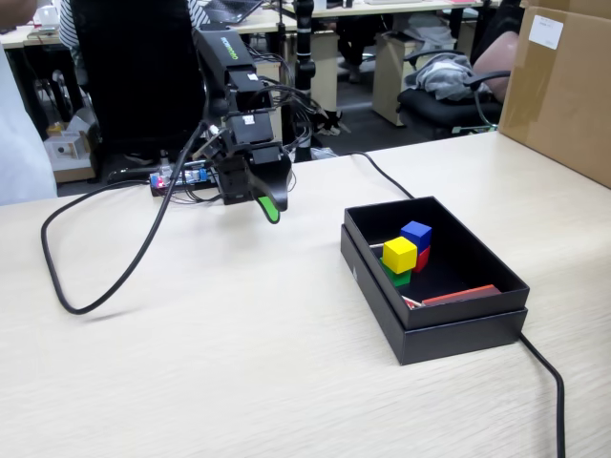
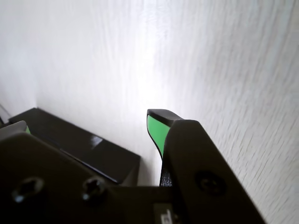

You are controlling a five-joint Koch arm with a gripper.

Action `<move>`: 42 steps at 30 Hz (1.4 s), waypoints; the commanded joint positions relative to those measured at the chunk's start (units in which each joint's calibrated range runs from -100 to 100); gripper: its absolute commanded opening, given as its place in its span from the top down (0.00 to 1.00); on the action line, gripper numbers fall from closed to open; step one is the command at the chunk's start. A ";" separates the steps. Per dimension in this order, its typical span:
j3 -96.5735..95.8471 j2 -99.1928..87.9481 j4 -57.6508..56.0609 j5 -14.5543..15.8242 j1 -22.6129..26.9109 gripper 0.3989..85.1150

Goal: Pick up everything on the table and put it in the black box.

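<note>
Start from the cubes: you have all four already in the black box (image 1: 434, 310). The yellow cube (image 1: 399, 254) sits on the green cube (image 1: 398, 278), and the blue cube (image 1: 416, 234) sits on the red cube (image 1: 422, 258), all bunched near the box's far-left inner corner in the fixed view. A thin red-edged strip (image 1: 460, 295) lies on the box floor beside them.

From your pincer (image 1: 270, 207), that cluster lies to the right and nearer the camera in the fixed view, and lower, down inside the box walls. The pincer hangs above bare table (image 1: 239, 363) with nothing between its tips. The box's long axis runs diagonally away from the pincer, its far-left corner being the part closest to you.

As to the jaws: in the fixed view they overlap, so only one green-padded tip shows. In the wrist view one green pad (image 2: 156, 130) is clear and a sliver of green shows at the far left edge, which hints at a gap, but I cannot tell how wide.

No cube shows on the table in either view, so I judge the task done. A thick black cable (image 1: 115, 277) loops on the table left of the pincer; leave it alone.
</note>
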 commanded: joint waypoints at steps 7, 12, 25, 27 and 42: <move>-12.29 -15.00 12.29 -2.15 -1.27 0.42; -19.18 -21.77 15.31 -3.47 -2.64 0.42; -38.59 -23.60 29.91 -7.37 -5.47 0.40; -43.75 -23.60 35.27 -7.62 -5.03 0.41; -45.39 -23.26 32.16 -7.18 -5.86 0.44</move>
